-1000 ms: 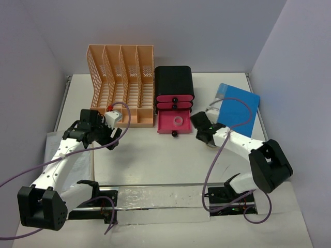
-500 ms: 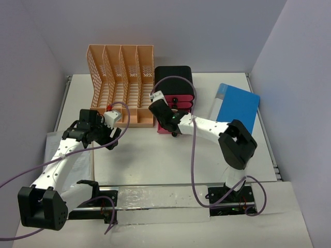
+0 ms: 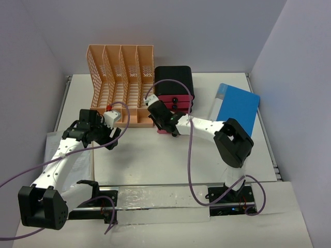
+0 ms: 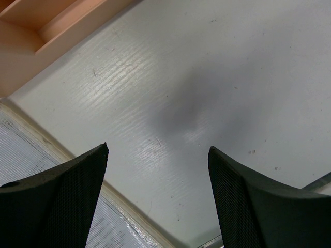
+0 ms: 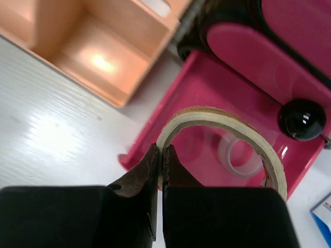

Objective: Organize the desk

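The white desk point(image 3: 155, 160) fills the top view. My right gripper point(image 5: 161, 155) is shut on the rim of a cream tape roll point(image 5: 227, 124) and holds it over the open pink drawer point(image 5: 207, 129) of the black drawer box point(image 3: 174, 80). A clear tape ring point(image 5: 239, 155) lies in that drawer. In the top view the right gripper point(image 3: 159, 114) sits at the drawer's left side. My left gripper point(image 4: 158, 170) is open and empty above bare desk point(image 4: 207, 77), just in front of the peach file rack point(image 3: 121, 82).
A blue folder point(image 3: 235, 107) lies at the right of the desk. A clear plastic sleeve point(image 3: 72, 160) lies under the left arm at the left edge; it also shows in the left wrist view point(image 4: 31, 170). Metal rails run along the near edge point(image 3: 165, 199).
My right arm has swung left from beside the blue folder to the open pink drawer, carrying the tape roll. The left arm has not moved.
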Tool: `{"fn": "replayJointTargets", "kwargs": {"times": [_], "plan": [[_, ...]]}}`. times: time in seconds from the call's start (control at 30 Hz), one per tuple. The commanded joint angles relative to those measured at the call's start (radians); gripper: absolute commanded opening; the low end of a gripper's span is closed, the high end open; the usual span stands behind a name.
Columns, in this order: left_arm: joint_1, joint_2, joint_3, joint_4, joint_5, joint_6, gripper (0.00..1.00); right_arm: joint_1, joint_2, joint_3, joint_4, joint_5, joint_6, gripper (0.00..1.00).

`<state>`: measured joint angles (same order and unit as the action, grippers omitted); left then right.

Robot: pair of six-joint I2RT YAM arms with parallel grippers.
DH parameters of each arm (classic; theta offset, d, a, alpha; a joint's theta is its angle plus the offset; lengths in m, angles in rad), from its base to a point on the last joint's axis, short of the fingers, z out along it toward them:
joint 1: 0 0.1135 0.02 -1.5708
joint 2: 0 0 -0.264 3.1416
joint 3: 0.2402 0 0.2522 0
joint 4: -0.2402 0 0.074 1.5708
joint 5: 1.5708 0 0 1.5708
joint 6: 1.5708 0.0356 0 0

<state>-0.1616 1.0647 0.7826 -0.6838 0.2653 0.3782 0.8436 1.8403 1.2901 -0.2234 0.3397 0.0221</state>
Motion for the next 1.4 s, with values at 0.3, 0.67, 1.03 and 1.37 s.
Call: {"fn": "replayJointTargets", "kwargs": {"times": [0.3, 0.67, 1.03, 1.37], "plan": [[0.009, 0.006, 0.033, 0.018, 0.009, 0.005, 0.84, -0.085, 0.052, -0.014, 0.019, -0.028, -0.082, 0.0], [0.01, 0.008, 0.034, 0.019, 0.002, 0.008, 0.84, -0.14, 0.063, -0.012, 0.015, -0.153, -0.034, 0.03], [0.01, 0.006, 0.034, 0.015, 0.011, 0.01, 0.84, -0.159, 0.046, -0.03, 0.004, -0.157, -0.024, 0.4], [0.01, 0.006, 0.04, 0.008, 0.026, 0.02, 0.85, -0.162, 0.004, -0.016, -0.049, -0.095, 0.011, 0.45]]}}
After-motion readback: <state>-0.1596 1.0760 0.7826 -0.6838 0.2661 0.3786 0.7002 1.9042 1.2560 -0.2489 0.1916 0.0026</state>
